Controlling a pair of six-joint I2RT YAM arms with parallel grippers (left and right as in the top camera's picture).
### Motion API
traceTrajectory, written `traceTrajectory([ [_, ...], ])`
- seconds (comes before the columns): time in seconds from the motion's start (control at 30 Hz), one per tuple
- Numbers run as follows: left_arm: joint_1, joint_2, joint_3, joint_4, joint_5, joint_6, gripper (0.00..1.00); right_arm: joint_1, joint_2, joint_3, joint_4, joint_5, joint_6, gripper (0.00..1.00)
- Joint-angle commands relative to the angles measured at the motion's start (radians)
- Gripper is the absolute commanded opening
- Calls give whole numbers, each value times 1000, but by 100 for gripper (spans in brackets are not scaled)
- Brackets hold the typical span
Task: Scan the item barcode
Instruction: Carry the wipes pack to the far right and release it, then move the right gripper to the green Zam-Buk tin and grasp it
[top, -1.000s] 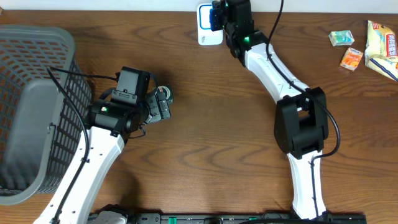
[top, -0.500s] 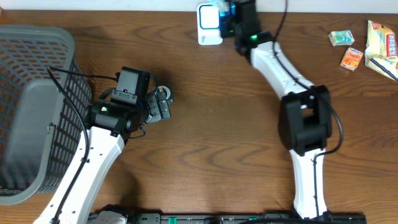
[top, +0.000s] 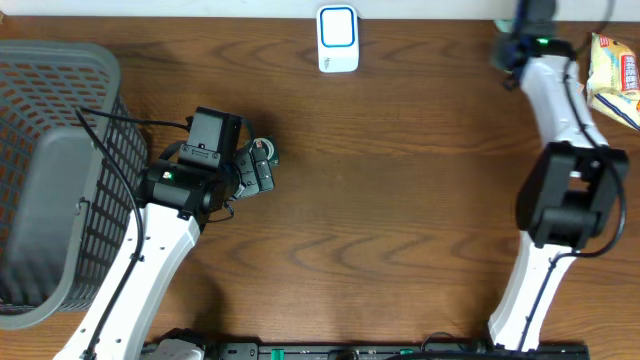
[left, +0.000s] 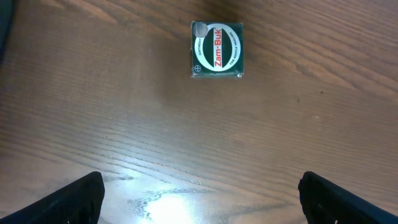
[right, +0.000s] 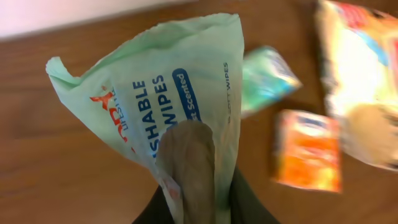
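Wipes pack (right: 180, 81): mint-green, flushable wipes, blue lettering; held up over the table's far right end, well apart from the scanner.
Right gripper (right: 199, 199): jaws pinch the pack's lower edge.
Scanner (top: 337, 38): white with a blue face, at the middle of the far edge.
Packets: a teal one (right: 267, 78) and an orange one (right: 308, 149) lie beside a yellow bag (top: 612, 65); blurred.
Table (top: 380, 200): dark brown wood grain, with glare near the left arm.
Left gripper (left: 199, 193): jaws spread wide, well above bare wood.
Zam-Buk box (left: 216, 50): green, flat on the wood ahead of it.
Basket (top: 100, 120): grey mesh, far left.
Wall (top: 200, 8): pale strip behind the table.
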Motion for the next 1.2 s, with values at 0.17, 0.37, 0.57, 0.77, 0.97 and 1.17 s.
traceTrajectory([
  [0.17,2,-2,13,-3,-2,-1,97,-78,-1,10,-56,-58,7,99],
  [0.37,2,-2,13,-3,-2,-1,98,-64,-1,9,-67,-249,7,99],
  [0.57,2,-2,13,-3,-2,-1,98,-8,-11,10,-84,-434,40,99],
  [0.77,2,-2,13,-3,-2,-1,98,71,-13,10,-90,-965,49,93],
  [0.97,2,-2,13,-3,-2,-1,98,231,-9,9,-109,-1048,26,75],
  [1.17,2,-2,13,-3,-2,-1,98,480,5,9,-145,-812,4,76],
])
